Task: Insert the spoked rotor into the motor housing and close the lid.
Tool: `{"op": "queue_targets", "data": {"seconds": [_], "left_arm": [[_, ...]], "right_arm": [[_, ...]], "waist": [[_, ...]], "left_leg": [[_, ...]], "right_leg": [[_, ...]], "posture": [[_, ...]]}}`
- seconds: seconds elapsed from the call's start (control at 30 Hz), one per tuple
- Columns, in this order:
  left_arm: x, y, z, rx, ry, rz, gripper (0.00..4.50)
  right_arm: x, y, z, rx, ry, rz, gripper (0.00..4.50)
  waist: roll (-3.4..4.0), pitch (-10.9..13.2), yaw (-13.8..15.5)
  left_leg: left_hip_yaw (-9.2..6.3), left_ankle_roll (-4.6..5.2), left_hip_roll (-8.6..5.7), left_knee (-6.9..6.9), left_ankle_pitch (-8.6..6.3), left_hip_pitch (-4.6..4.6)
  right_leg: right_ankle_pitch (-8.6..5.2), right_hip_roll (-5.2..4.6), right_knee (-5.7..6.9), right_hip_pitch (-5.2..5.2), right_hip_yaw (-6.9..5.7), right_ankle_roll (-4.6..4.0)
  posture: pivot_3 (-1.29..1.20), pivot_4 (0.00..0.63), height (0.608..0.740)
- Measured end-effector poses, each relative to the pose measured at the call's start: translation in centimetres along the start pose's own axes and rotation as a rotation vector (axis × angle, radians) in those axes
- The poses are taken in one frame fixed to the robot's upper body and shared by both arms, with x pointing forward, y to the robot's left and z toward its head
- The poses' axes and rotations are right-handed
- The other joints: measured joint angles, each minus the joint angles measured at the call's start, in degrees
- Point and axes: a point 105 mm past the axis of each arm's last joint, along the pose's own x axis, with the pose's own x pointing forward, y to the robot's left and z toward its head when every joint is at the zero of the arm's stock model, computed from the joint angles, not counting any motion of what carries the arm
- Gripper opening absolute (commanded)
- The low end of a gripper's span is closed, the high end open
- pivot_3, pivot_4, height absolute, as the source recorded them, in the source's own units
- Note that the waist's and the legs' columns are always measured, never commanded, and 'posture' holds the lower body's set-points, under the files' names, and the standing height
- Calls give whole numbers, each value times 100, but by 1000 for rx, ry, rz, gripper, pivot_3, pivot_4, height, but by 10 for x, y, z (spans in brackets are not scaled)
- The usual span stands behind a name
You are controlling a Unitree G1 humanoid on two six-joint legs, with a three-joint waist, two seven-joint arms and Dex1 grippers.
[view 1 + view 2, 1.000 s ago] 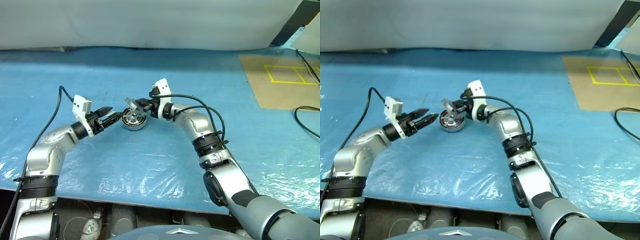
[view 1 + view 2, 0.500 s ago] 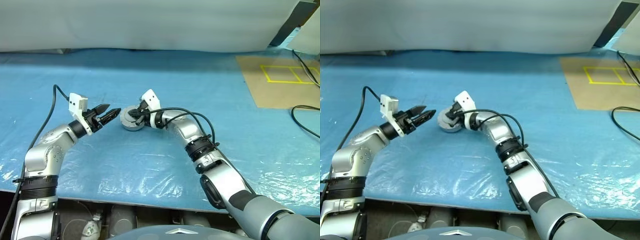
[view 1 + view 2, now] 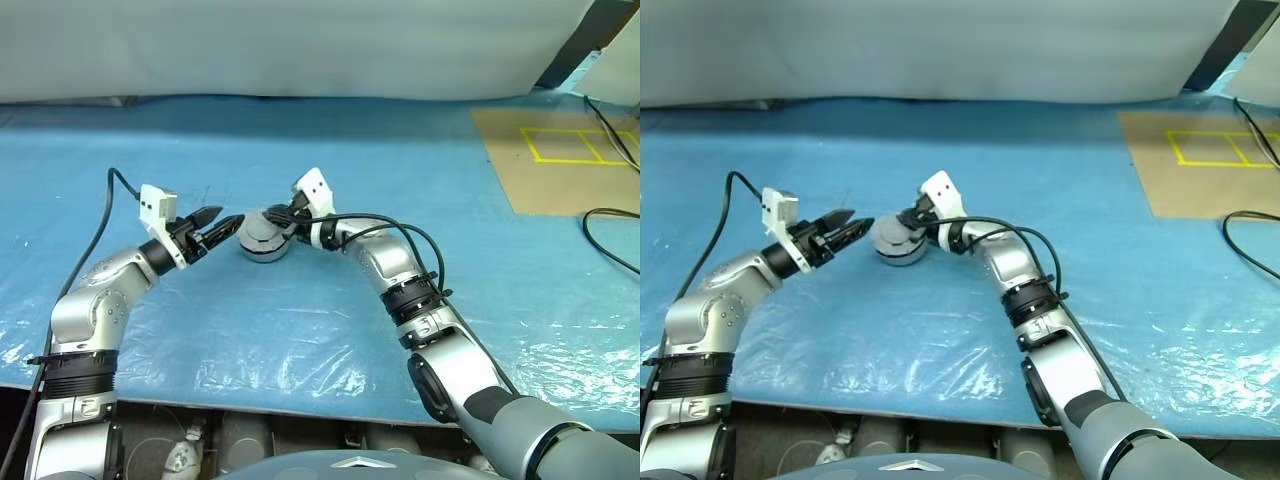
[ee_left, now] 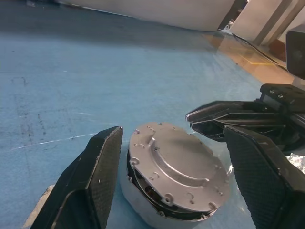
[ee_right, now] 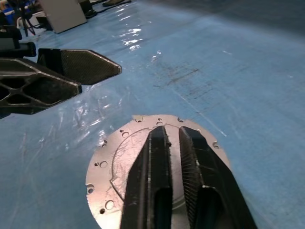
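The left gripper (image 3: 232, 224) hovers with fingers spread, just beside the motor housing (image 3: 264, 247), which sits mid-tabletop (image 3: 330, 320) on blue plastic sheeting. The lid (image 4: 176, 164) lies on the housing, slightly tilted. The right gripper (image 5: 172, 143) rests above the lid, fingers narrowly parted, pinching nothing.

The lid (image 4: 174, 169) is sitting on top of the motor housing (image 3: 262, 248) on the table (image 3: 330, 150), slightly askew. The left gripper (image 3: 222, 231) is hovering just to its left, while the right gripper (image 5: 174, 145) is lying over the lid from the right (contact unclear).
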Motion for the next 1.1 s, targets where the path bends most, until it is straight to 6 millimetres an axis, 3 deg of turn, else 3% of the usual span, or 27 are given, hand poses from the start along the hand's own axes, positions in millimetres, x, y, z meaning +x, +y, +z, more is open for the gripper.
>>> {"op": "queue_targets", "data": {"seconds": [0.3,0.33,0.53,0.97,1.1], "left_arm": [[-8,-3,0,-12,-13,-22,3583],[-10,-1,2,-8,-19,-14,3583],[-20,4,6,43,-14,-4,3583],[-36,-9,-23,264,96,-125,3583],[-39,-12,-31,274,121,-148,3583]], "right_arm": [[2,10,-4,-23,13,45,4382],[3,13,-6,-25,18,57,4450],[8,17,-18,-83,95,65,4450],[13,8,-21,-117,106,17,4450],[13,10,-21,-135,108,40,3532]], "waist": [[0,0,-12],[0,0,-13],[0,0,-16],[0,0,-16],[0,0,-18]], "left_leg": [[-1,-1,6,3,-1,1],[-1,-1,6,3,-1,1],[-1,-1,5,3,-1,1],[-1,0,11,4,-1,9],[0,0,11,3,-1,9]], "right_leg": [[1,1,2,1,-1,1],[1,1,3,1,-1,1],[1,1,2,1,-1,1],[0,-1,9,4,0,0],[0,-1,9,4,1,0]], "posture": [[0,150,740],[0,150,740],[0,150,740],[0,150,740],[0,150,740]]}}
